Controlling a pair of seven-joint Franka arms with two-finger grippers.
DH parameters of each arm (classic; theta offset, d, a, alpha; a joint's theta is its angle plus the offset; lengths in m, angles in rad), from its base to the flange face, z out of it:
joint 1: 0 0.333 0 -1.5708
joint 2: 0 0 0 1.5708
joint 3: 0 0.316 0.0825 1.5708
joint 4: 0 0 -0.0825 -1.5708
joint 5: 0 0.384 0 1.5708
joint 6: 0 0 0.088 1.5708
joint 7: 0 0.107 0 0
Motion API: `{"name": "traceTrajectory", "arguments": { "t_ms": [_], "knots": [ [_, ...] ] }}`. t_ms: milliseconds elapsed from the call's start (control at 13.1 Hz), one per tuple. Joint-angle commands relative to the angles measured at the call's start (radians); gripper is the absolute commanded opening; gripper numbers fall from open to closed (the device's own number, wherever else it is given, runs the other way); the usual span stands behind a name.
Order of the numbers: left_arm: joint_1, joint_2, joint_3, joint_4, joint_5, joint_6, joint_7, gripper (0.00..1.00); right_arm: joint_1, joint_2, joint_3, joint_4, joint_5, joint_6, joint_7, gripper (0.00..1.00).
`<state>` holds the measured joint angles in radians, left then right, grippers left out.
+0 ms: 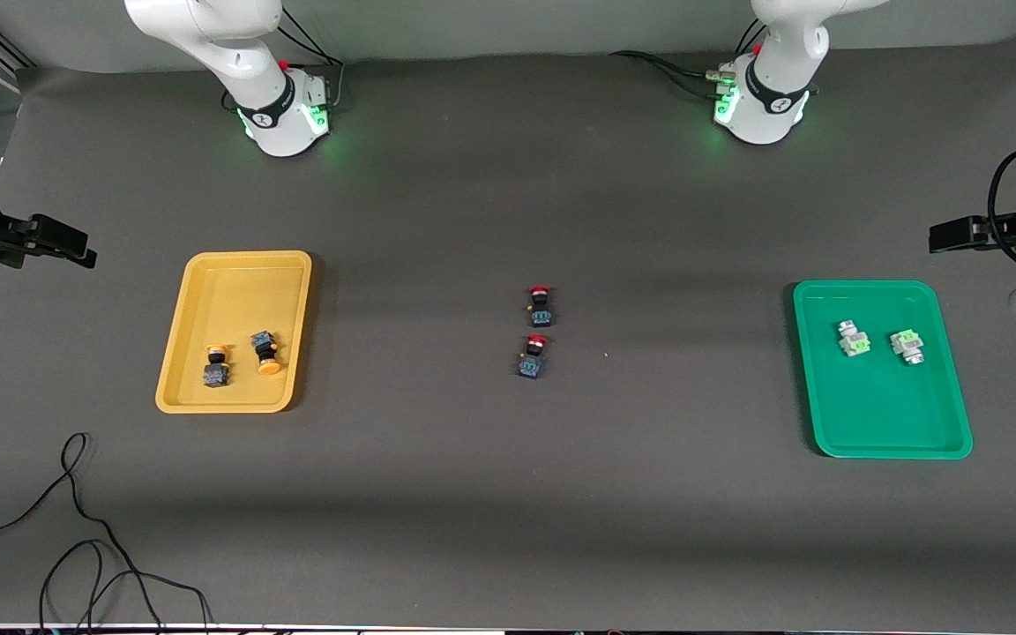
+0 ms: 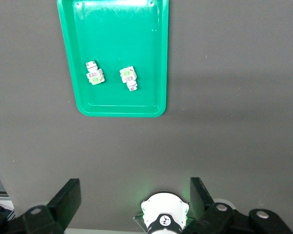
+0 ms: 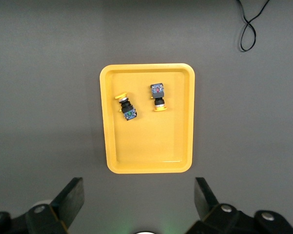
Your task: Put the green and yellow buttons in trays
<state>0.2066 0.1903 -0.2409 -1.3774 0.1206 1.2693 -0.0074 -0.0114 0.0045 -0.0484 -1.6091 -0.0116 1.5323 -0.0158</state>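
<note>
Two yellow-capped buttons (image 1: pixel 216 364) (image 1: pixel 266 351) lie in the mustard yellow tray (image 1: pixel 235 273) toward the right arm's end of the table. Two green buttons (image 1: pixel 854 339) (image 1: pixel 907 346) lie in the green tray (image 1: pixel 878 441) toward the left arm's end. My right gripper (image 3: pixel 139 195) is open and empty, high above the table beside the yellow tray (image 3: pixel 146 165), with its buttons (image 3: pixel 127 108) (image 3: pixel 157 96) in view. My left gripper (image 2: pixel 135 195) is open and empty, high beside the green tray (image 2: pixel 117 109) and its buttons (image 2: pixel 94 74) (image 2: pixel 129 77).
Two red-capped dark switches (image 1: pixel 541 305) (image 1: pixel 533 356) stand on the grey mat at the table's middle. A black cable (image 1: pixel 76 529) loops near the front edge at the right arm's end. The arm bases (image 1: pixel 283 110) (image 1: pixel 759 101) stand at the table's back edge.
</note>
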Motion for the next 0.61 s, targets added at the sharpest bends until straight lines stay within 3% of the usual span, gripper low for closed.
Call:
{"name": "traceTrajectory", "arguments": {
  "t_ms": [0, 153, 230, 383, 536],
  "knots": [
    [-0.009, 0.011, 0.003, 0.031, -0.019, -0.011, -0.009, 0.99, 0.013, 0.011, -0.01, 0.021, 0.009, -0.008, 0.022, 1.0],
    [-0.041, -0.002, 0.015, 0.029, -0.036, -0.014, -0.013, 0.99, 0.013, 0.011, -0.01, 0.023, 0.009, -0.008, 0.022, 1.0],
    [-0.091, -0.002, 0.058, 0.029, -0.033, -0.013, -0.025, 0.99, 0.013, 0.011, -0.01, 0.024, 0.009, -0.006, 0.022, 1.0],
    [-0.266, -0.014, 0.22, 0.018, -0.035, -0.005, -0.032, 0.99, 0.013, 0.011, -0.01, 0.029, 0.009, -0.006, 0.022, 1.0],
    [-0.291, -0.105, 0.239, -0.122, -0.032, 0.103, -0.031, 0.98, 0.013, 0.011, -0.01, 0.031, 0.009, -0.006, 0.022, 1.0]
  ]
}}
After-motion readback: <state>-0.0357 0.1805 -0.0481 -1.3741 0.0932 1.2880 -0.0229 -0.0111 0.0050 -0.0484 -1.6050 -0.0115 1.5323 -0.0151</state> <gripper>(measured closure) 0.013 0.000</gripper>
